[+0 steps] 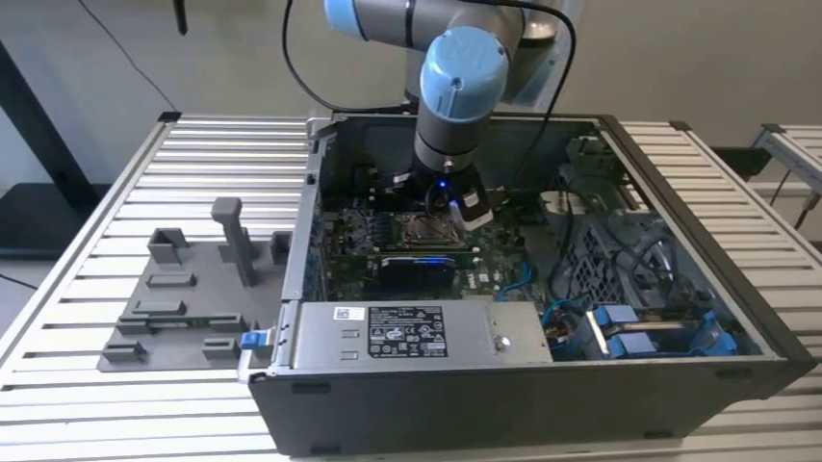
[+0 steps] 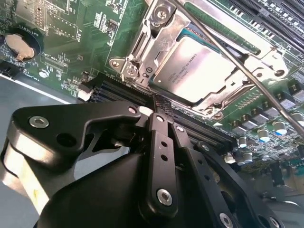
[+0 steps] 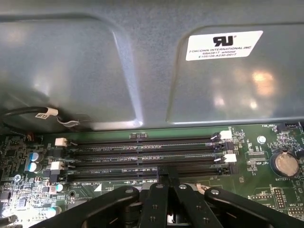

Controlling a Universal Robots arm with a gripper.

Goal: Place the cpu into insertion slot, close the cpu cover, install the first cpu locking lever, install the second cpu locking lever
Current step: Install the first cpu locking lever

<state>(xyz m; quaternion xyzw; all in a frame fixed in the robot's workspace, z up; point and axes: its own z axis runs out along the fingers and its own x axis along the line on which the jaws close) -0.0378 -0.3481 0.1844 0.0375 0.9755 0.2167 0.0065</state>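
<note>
The cpu [image 2: 197,66], a silver-grey square, lies in the insertion slot [image 2: 135,59] on the green board. The cpu cover [image 2: 240,90], a silvery frame, lies down around it. A thin metal locking lever [image 2: 247,71] runs slantwise across the cover and chip. In the exterior view the arm reaches down into the open computer case, with my gripper [image 1: 452,204] just above the far edge of the slot [image 1: 428,229]. In both wrist views the black fingers meet at my gripper [image 2: 159,102] [image 3: 167,173], shut with nothing seen between them, their tips at the slot's edge beside the memory slots.
Black memory slots [image 3: 142,152] lie between the slot and the case wall [image 3: 95,71]. A coin battery [image 3: 283,164] sits on the board. The labelled power-supply box [image 1: 411,332] is at the case front, blue cables [image 1: 642,332] at the exterior view's right, a grey fixture tray [image 1: 180,298] at its left.
</note>
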